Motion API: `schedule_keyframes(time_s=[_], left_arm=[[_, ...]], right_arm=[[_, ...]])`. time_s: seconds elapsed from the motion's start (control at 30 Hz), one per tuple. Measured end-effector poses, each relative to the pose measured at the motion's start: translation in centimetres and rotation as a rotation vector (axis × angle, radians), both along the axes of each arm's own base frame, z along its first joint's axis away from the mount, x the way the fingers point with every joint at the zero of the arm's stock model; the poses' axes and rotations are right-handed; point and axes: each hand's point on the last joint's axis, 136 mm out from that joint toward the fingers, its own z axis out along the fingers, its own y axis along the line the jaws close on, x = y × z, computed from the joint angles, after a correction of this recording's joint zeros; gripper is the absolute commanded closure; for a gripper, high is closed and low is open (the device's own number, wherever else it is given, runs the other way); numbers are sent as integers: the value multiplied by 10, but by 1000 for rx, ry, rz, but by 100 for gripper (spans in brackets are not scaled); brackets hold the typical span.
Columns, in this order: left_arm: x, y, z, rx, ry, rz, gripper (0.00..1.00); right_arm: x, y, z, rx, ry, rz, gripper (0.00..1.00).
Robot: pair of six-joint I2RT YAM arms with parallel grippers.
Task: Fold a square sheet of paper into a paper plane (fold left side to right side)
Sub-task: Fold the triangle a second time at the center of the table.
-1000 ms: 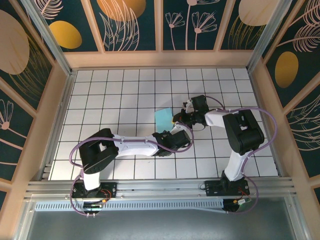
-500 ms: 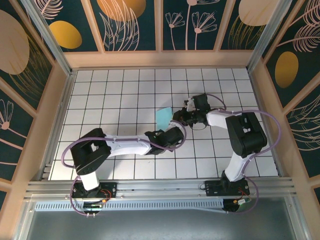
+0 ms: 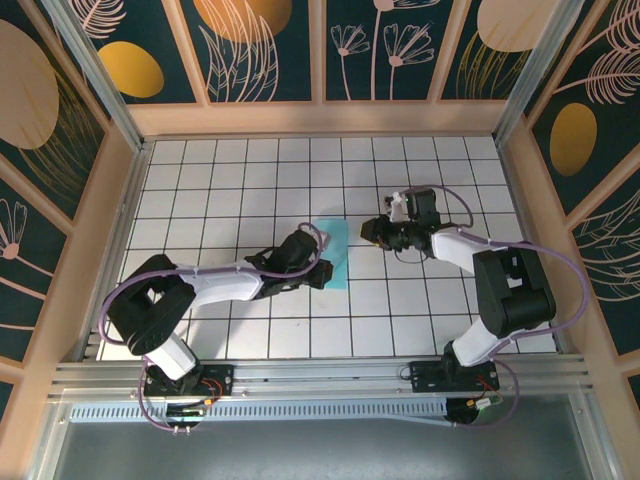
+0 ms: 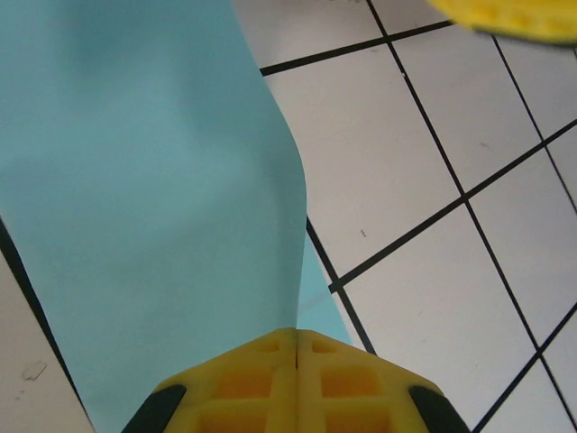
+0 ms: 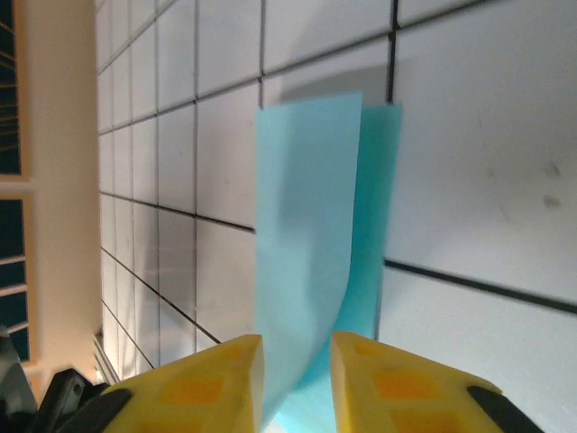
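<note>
**Left edge pinched, fold not yet laid down**

The square sheet of paper lies near the middle of the tiled table, between the two arms. The left gripper is at its left side. The right gripper is just beside its right edge.

In the left wrist view, the left gripper has its fingers pressed together. The curved edge of the lifted paper runs into the seam between them, so I judge that it pinches this thin layer. In the right wrist view, the fingers of the right gripper stand a little apart. The paper leads toward the gap, but I cannot tell whether they touch it.

Nothing seems to press the lower layer down. A pull to the right could therefore drag the whole sheet, and the edges would then meet crooked. The thin paper could also slip out of the pinch, or wrinkle where it is pinched.

The top view gives the place of both arms around the sheet, but there the paper looks like one flat piece. The wrist views show two layers: the upper one is bent upward, and a darker strip lies flat on the tiles.
</note>
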Motion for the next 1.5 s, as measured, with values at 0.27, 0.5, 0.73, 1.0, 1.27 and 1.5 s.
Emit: schedule_keyframes(time_s=[0.27, 0.5, 0.73, 1.0, 1.27, 1.5], left_arm=[[7, 0, 9, -151, 70, 22, 100], [9, -3, 12, -190, 88, 27, 100], [9, -2, 8, -181, 96, 29, 100], [7, 2, 2, -151, 105, 29, 100], [8, 8, -4, -99, 105, 18, 100], [18, 14, -4, -67, 89, 25, 100]], right_arm=[[-48, 19, -31, -27, 83, 95, 100], [-70, 42, -41, -23, 110, 158, 100], [-78, 47, -54, -45, 149, 166, 100], [-83, 40, -69, -96, 186, 154, 100], [-81, 38, -70, -134, 173, 180, 100], [-80, 36, -70, -153, 156, 198, 100]])
